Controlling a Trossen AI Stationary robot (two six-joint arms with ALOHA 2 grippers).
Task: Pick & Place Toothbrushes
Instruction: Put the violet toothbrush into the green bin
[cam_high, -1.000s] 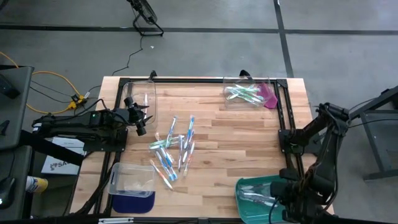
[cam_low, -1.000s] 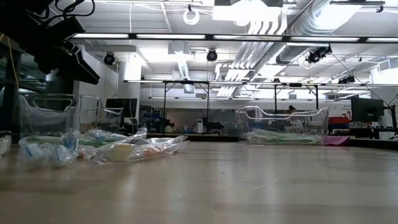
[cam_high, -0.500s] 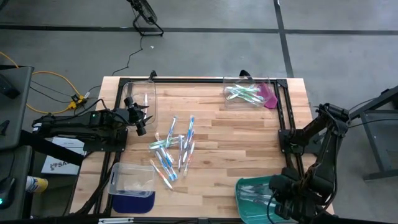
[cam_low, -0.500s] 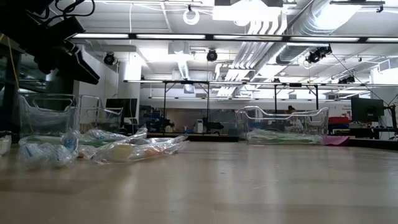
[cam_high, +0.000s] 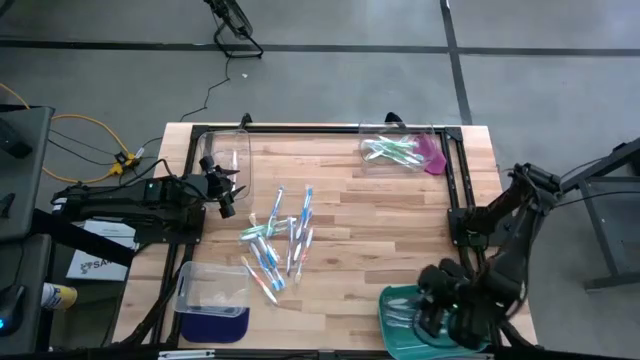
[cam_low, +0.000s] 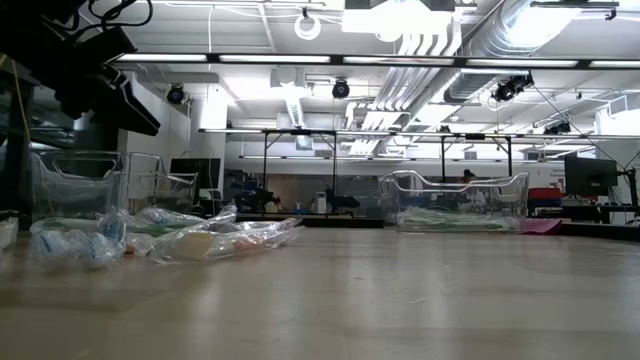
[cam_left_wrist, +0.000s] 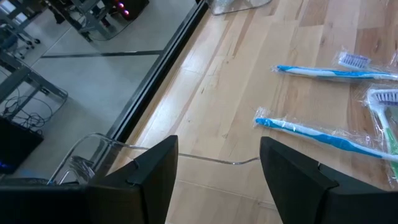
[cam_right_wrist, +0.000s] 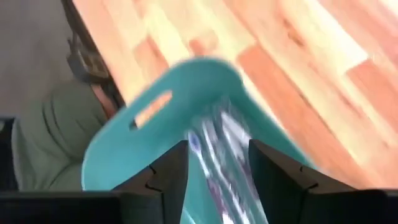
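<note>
- Nearest you on the right, your right gripper (cam_high: 432, 318) hangs over the teal tray (cam_high: 398, 298) at the surface's near right corner; its jaws stand apart with nothing between them in its wrist view, and wrapped toothbrushes lie loose in the tray (cam_right_wrist: 118, 140) under them, which reads as a drop made there; the tray sits close to the edge, so I judge you have little room on the near and right sides.
- Near left, a clear bin on a blue lid (cam_high: 213, 290) sits at the surface's near edge, just beside the heap.
- Mid-surface, left of centre, the toothbrushes (cam_high: 278, 240) lie in a loose heap, each in clear wrap, overlapping; bare wood lies to their right, open for travel.
- Your left gripper (cam_high: 224, 200) waits just left of the heap, jaws wide and empty, a blue brush (cam_left_wrist: 311, 132) ahead of them.
- Far left, a clear bin with a wrapped toothbrush; far right, a clear bin with green brushes (cam_high: 395, 150) beside a pink lid (cam_high: 434, 154), well apart from the heap.
</note>
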